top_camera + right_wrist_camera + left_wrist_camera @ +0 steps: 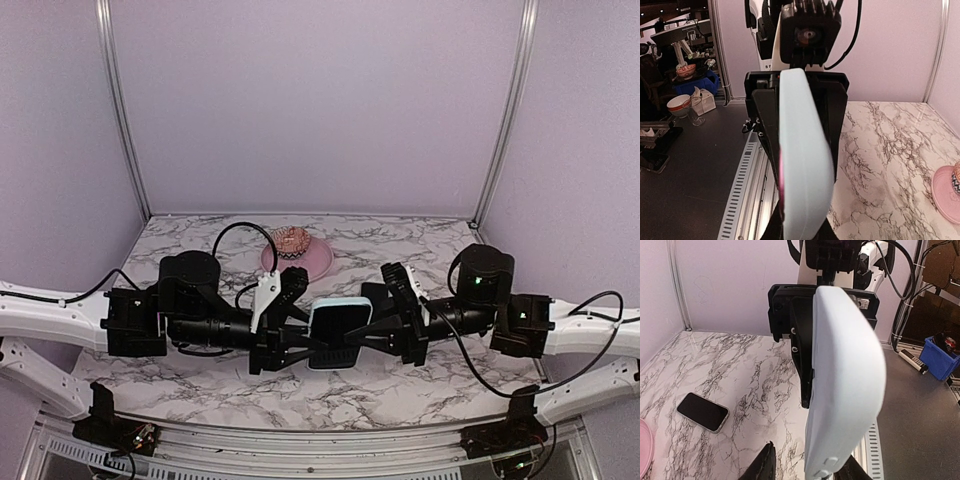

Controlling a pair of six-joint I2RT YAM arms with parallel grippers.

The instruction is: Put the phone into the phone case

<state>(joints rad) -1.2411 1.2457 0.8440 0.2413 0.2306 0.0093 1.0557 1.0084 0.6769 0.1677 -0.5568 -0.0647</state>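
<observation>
1. One slim, black-screened phone with a pale edge (702, 411) lies flat on the marble table (755, 365).
2. One pale blue plastic slab (845, 380) is pinched tight by the right gripper (800, 232).
3. The left gripper (807, 471) has its fingers apart around the slab.

White links (40, 320), black joints (190, 280), cables (245, 232), maybe green lights (478, 281)
</observation>
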